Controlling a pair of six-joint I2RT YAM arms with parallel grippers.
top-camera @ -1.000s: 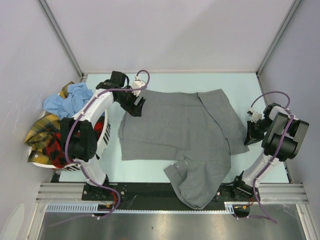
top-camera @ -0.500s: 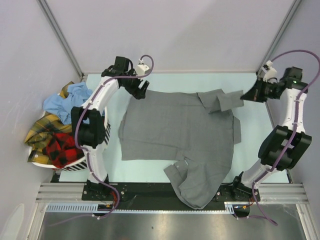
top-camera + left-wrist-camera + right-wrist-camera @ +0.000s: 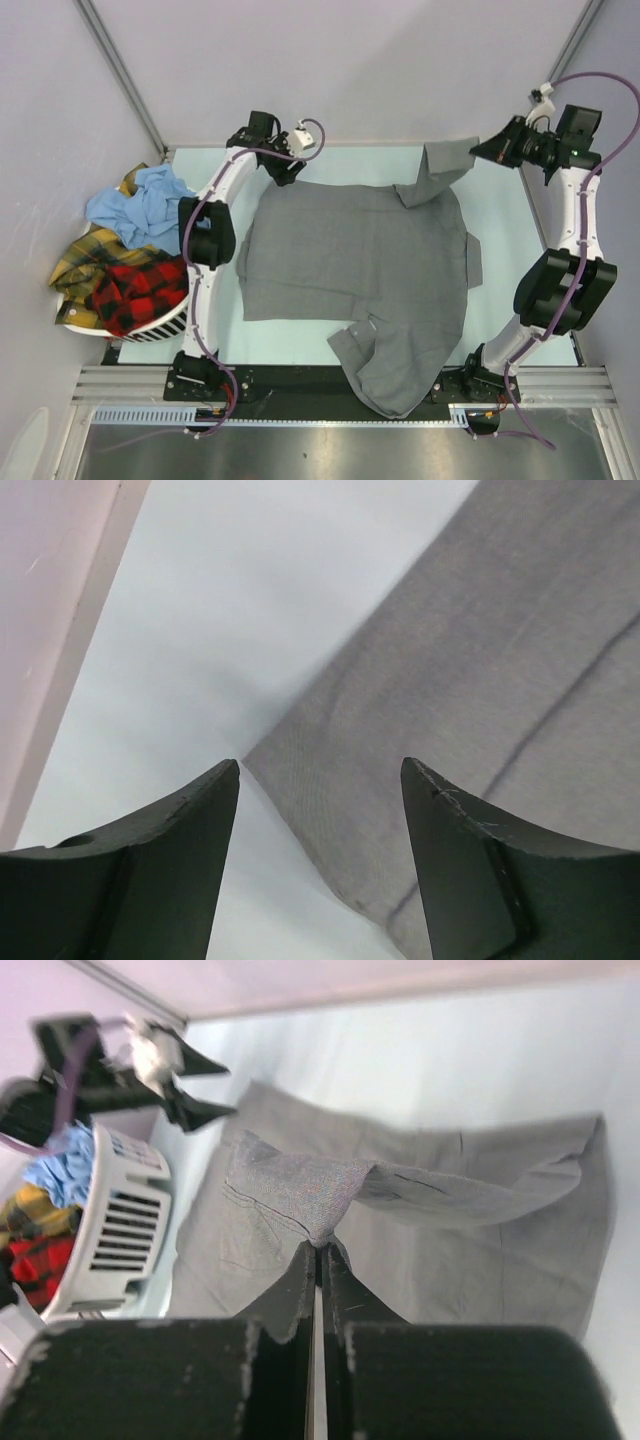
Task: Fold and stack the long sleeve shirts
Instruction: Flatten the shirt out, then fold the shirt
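Observation:
The grey shirt (image 3: 350, 260) lies spread across the table, one sleeve hanging over the near edge. My right gripper (image 3: 478, 150) is shut on a fold of the grey shirt (image 3: 300, 1195) at the far right and holds that part lifted above the table. My left gripper (image 3: 283, 172) is open and empty just above the shirt's far left corner (image 3: 300, 770), which shows between its fingers. Light blue (image 3: 135, 205), yellow plaid (image 3: 85, 262) and red-and-black plaid (image 3: 135, 295) shirts are piled in the basket at the left.
The white slotted basket (image 3: 170, 325) stands at the table's left edge; it also shows in the right wrist view (image 3: 115, 1220). Walls close in the far side and both sides of the pale table (image 3: 510, 210).
My right gripper has gone to the far right corner and pulled the shirt's flap up and back. My left gripper moved toward the far edge, off the shirt's left part to its corner.

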